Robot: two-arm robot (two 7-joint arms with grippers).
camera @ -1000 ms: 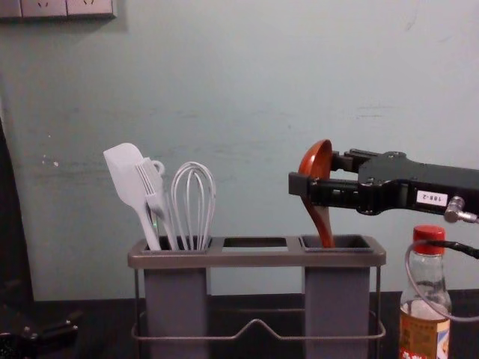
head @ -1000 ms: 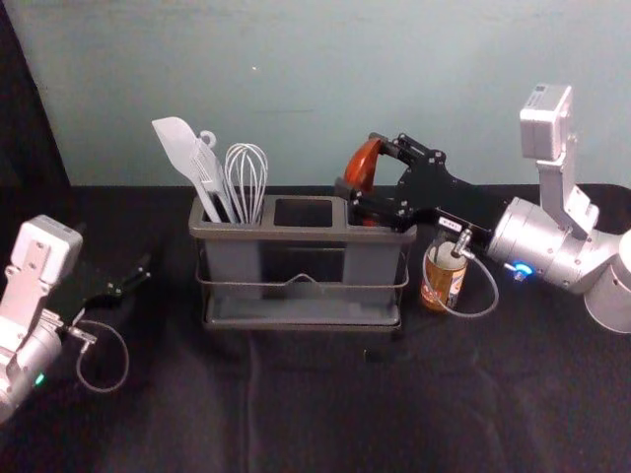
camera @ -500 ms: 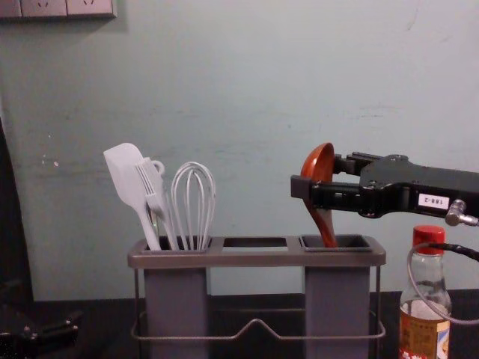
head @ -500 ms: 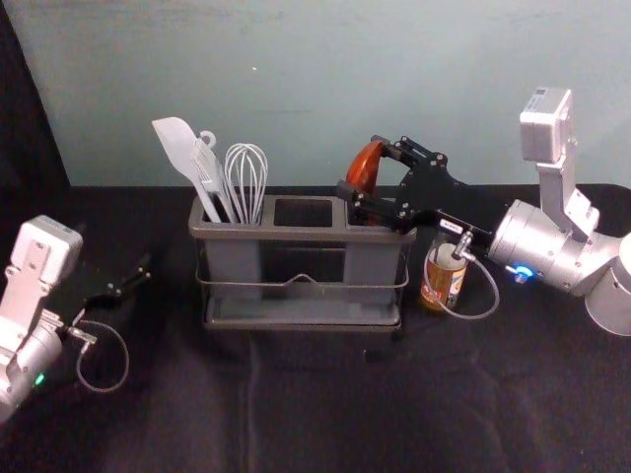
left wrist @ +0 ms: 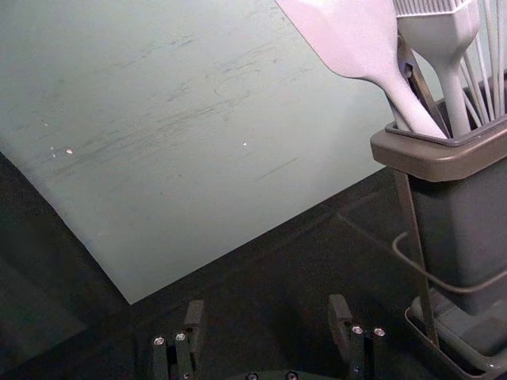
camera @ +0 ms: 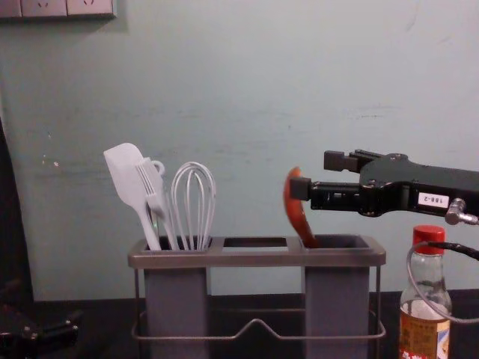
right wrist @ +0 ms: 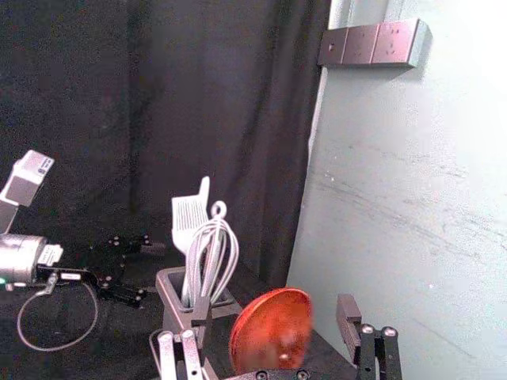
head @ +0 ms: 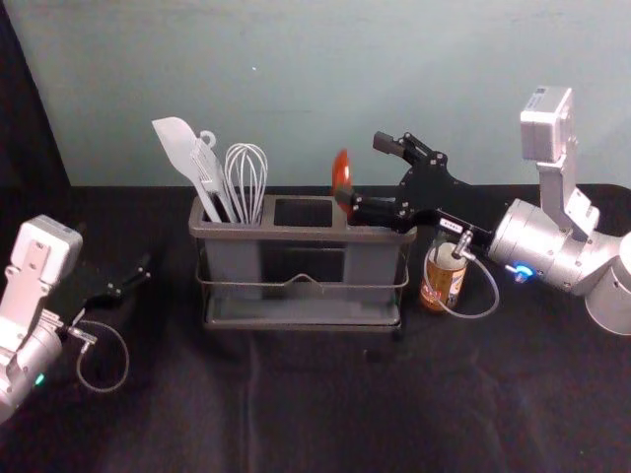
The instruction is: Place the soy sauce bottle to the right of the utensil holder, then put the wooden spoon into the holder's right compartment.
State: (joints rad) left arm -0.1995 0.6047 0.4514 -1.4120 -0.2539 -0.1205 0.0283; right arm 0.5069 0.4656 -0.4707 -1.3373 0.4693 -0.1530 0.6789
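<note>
Over the oblong grey plastic holder (camera: 258,259), right end, right gripper (camera: 317,174) is spread; curved red-brown wooden spoon (camera: 295,209) likely light, stiff; grip neck.

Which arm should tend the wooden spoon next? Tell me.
Right, probably: the right gripper stands open at the spoon, while the left gripper is off left of the holder.

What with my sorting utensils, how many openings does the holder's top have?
3: the left opening, with white utensils in it; the middle opening; the right opening, with the spoon leaning in it by the right end effector.
</note>
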